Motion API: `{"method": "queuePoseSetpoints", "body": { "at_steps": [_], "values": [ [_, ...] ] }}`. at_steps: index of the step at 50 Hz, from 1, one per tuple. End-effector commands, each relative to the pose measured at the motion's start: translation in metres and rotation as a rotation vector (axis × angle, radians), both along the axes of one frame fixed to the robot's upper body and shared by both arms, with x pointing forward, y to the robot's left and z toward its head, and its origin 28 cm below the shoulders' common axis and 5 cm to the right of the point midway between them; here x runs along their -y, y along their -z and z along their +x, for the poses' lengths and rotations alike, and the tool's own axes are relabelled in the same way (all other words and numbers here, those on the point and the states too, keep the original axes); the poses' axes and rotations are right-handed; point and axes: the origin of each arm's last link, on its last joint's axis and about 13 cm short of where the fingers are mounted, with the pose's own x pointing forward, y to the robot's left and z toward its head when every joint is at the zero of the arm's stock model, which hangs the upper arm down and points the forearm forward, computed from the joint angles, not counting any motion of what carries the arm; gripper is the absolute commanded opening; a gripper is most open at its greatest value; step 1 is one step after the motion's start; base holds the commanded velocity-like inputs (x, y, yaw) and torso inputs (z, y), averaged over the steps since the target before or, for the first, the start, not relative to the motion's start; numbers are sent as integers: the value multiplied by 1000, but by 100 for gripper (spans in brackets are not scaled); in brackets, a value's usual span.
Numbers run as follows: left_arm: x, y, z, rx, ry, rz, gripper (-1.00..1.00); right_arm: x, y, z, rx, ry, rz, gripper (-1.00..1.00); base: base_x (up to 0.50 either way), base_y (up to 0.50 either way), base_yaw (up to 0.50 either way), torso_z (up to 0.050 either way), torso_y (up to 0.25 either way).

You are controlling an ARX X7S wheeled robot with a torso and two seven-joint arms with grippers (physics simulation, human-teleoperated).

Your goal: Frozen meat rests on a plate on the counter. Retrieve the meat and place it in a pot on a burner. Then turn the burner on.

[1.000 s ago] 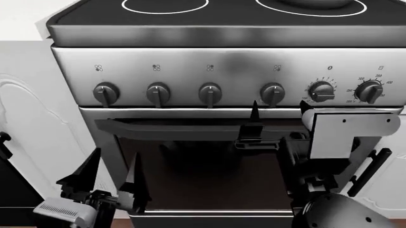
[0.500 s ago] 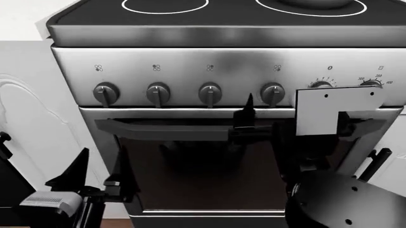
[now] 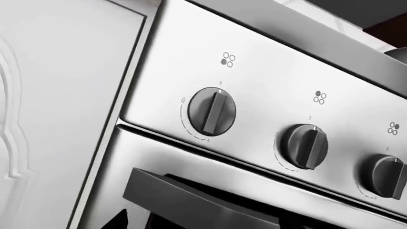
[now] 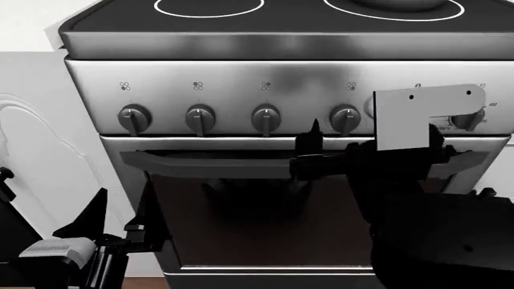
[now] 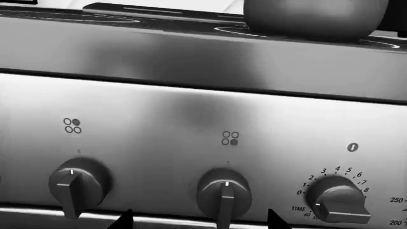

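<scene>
The right arm's fingers rise in front of the stove's control panel; in the right wrist view both dark tips stand spread apart, one to each side of the fourth knob, gripping nothing. The left arm's fingers hang low by the oven door, open and empty, beneath the knobs. Above and beyond the right fingers, the pot sits on the burner.

Black arms, pale screwed bracket, pointed black tool fingers.
</scene>
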Motion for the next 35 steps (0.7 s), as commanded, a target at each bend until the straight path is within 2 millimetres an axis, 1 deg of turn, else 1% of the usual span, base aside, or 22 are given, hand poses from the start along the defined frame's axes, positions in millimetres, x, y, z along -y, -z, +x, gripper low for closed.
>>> {"method": "queuePoseSetpoints", "body": {
  "at_steps": [1, 8, 26, 35],
  "values": [
    [-1, -1, 0, -3, -8, -10, 100, 2, -8, 0, 0, -7, -25, 100, 0, 0, 0, 0, 0],
    [-1, -1, 1, -2, -9, -14, 100, 5, -7, 2, 7, 10, -20, 100, 0, 0, 0, 0, 0],
    [-2, -1, 2, -6, -9, -24, 100, 6, 7, 11, -19, 22, 13, 100, 0, 0, 0, 0, 0],
    [-2, -1, 2, -10, -12, -29, 100, 6, 11, 17, 0, 30, 30, 100, 0, 0, 0, 0, 0]
  ]
}}
